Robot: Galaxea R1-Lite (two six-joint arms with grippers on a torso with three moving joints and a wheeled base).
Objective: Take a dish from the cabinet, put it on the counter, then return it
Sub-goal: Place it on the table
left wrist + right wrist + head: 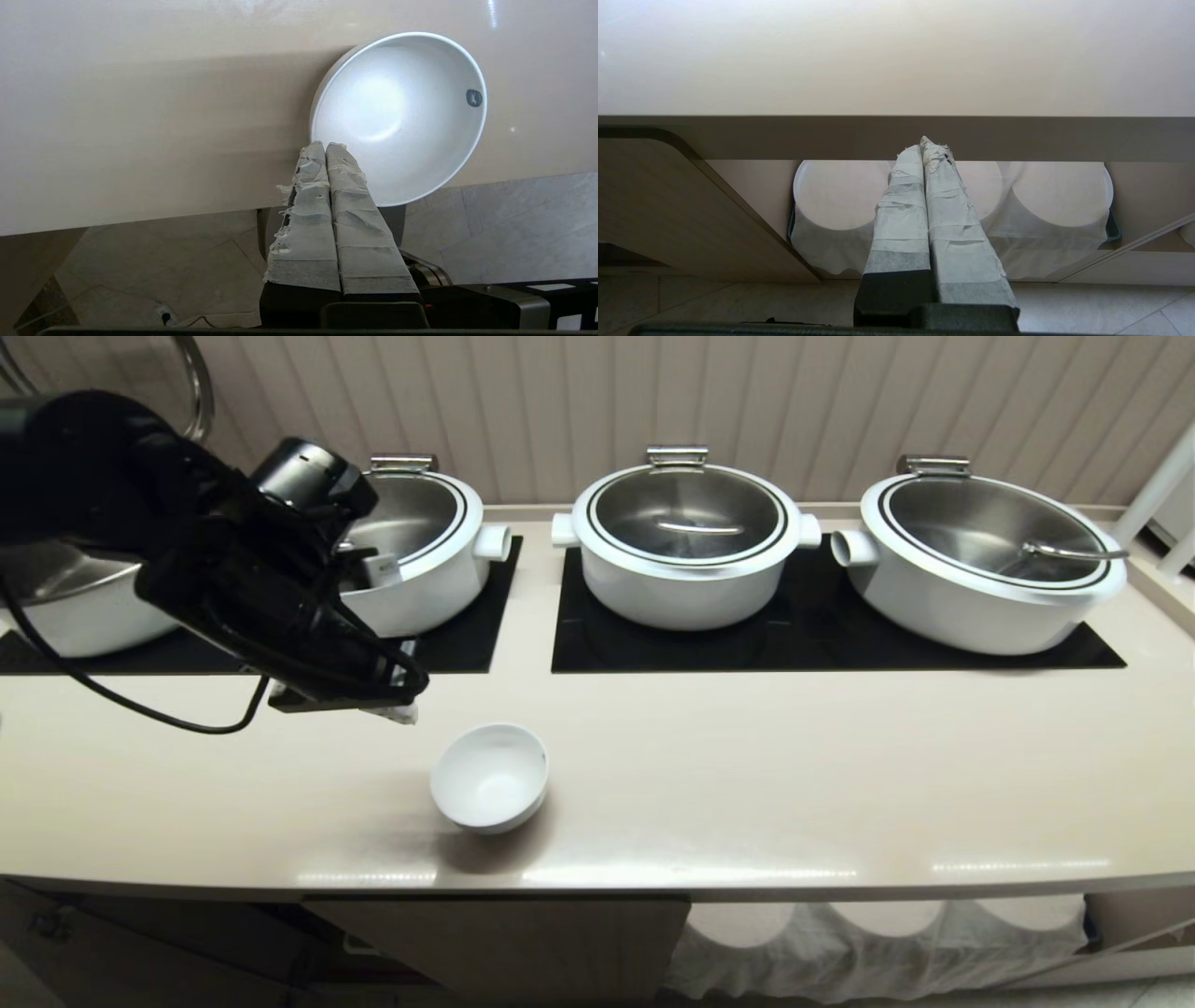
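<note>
Bowl (pixel 489 777) is out and sitting on the counter (pixel 747 775), near the front edge, upright and empty, so the fetch and the set-down look done. My left claw (pixel 403 711) hangs above the counter just beside the bowl, taped fingers (pixel 322 205) pressed together on nothing, not touching it. My right claw (pixel 924 154) is parked low, facing the cabinet (pixel 668 205), closed and empty too. What's left, as I judge it: part the left fingers, take the rim, and carry the bowl back down to its shelf
</note>
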